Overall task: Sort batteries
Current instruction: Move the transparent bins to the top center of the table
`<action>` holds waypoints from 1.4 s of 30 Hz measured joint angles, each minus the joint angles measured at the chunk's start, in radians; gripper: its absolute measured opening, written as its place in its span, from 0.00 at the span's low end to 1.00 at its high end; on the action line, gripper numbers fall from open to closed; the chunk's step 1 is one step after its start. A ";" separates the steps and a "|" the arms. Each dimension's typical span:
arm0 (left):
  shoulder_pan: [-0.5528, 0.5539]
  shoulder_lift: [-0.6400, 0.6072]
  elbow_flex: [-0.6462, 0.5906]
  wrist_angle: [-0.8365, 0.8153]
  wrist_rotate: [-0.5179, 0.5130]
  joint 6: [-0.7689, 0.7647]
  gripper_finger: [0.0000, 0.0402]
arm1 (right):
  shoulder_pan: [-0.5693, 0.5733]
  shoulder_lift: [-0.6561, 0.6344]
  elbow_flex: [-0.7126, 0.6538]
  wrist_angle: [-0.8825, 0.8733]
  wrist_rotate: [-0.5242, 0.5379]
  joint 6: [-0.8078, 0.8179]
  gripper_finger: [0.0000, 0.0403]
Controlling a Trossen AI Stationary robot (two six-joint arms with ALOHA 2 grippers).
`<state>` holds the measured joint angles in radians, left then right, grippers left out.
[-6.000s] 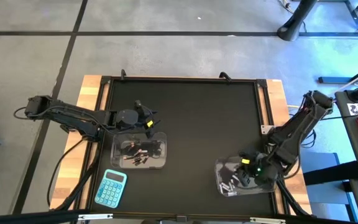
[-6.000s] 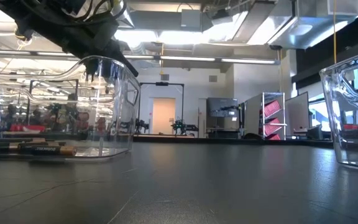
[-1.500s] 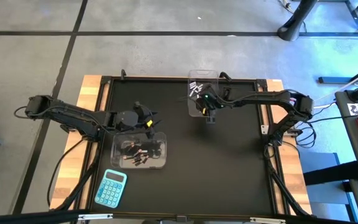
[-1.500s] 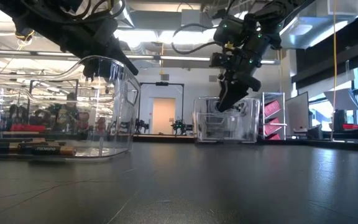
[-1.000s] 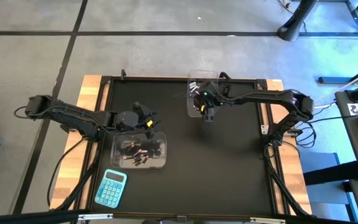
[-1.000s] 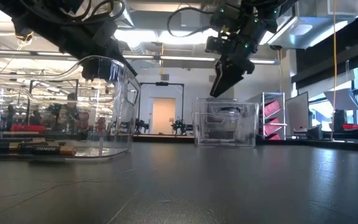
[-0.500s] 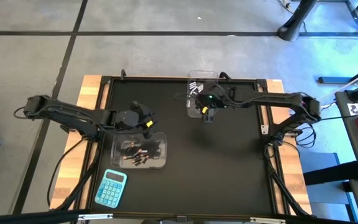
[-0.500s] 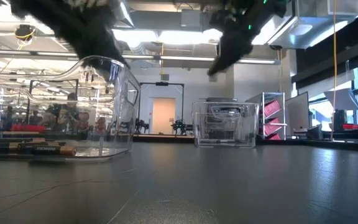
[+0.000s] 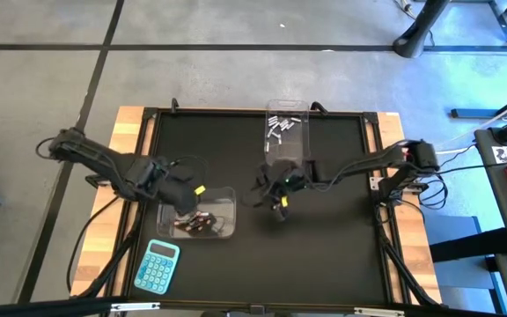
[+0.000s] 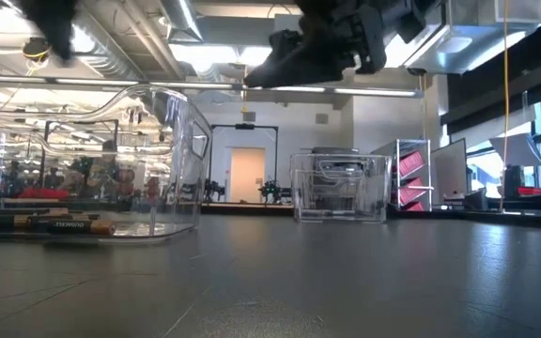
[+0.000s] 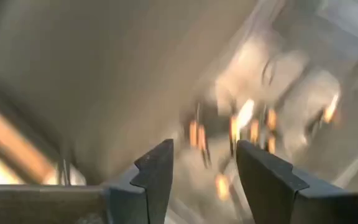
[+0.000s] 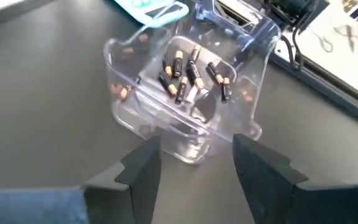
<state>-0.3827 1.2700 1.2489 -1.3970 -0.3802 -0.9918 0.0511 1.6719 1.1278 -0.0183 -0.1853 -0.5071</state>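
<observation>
— Where were the fingers?

— The right gripper [image 12: 194,165] had its fingers apart, nothing between them. It hung above the middle of the bench [image 9: 341,255], facing the near tub [image 12: 185,93]. The left gripper [image 11: 204,171] also stood spread and empty, over that tub's left end [image 9: 170,202].

— And the batteries?

— Dark ones with reddish ends [image 12: 191,74] lay loose on the near tub's floor, by the bench's front-left part. Silvery ones [image 9: 280,128] lay in the far tub [image 9: 299,141] at the back edge, mid-bench.

— Anything else?

— A blue calculator [image 9: 156,266] sat at the front-left corner, just beside the near tub.
</observation>
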 joint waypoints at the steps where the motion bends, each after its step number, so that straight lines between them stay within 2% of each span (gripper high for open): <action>1: -0.022 0.012 0.005 -0.050 0.053 -0.101 0.40 | 0.007 0.009 0.000 0.011 0.020 -0.013 0.49; 4: -0.121 0.030 -0.008 -0.125 0.189 -0.420 0.39 | 0.015 0.017 0.000 0.016 0.063 -0.033 0.49; 7: -0.228 0.027 -0.040 -0.115 0.296 -0.712 0.41 | 0.014 0.016 0.001 -0.003 0.072 -0.032 0.49; 12: -0.357 -0.001 -0.134 -0.045 0.294 -1.075 0.49 | 0.014 0.016 0.001 -0.064 0.073 -0.048 0.49; 14: -0.377 -0.005 -0.184 -0.045 0.294 -1.153 0.52 | 0.014 0.016 0.001 -0.101 0.073 -0.045 0.49; 16: -0.376 -0.010 -0.234 -0.005 0.296 -1.167 0.53 | 0.014 0.016 0.001 -0.134 0.073 -0.038 0.49; 21: -0.329 -0.017 -0.326 0.100 0.287 -1.109 0.45 | 0.014 0.016 0.001 -0.201 0.073 -0.016 0.49; 30: -0.166 -0.018 -0.395 0.095 0.259 -0.869 0.13 | 0.014 0.016 0.001 -0.228 0.073 0.025 0.49; 34: -0.053 -0.018 -0.396 0.101 0.197 -0.699 0.02 | 0.014 0.014 0.001 -0.268 0.079 0.034 0.49; 42: 0.246 -0.018 -0.396 0.194 0.086 -0.192 0.01 | 0.014 0.008 0.001 -0.412 0.147 0.096 0.49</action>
<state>-0.1366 1.2518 0.8528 -1.2029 -0.2946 -1.1839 0.0650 1.6794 1.1287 -0.4305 -0.0379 -0.4111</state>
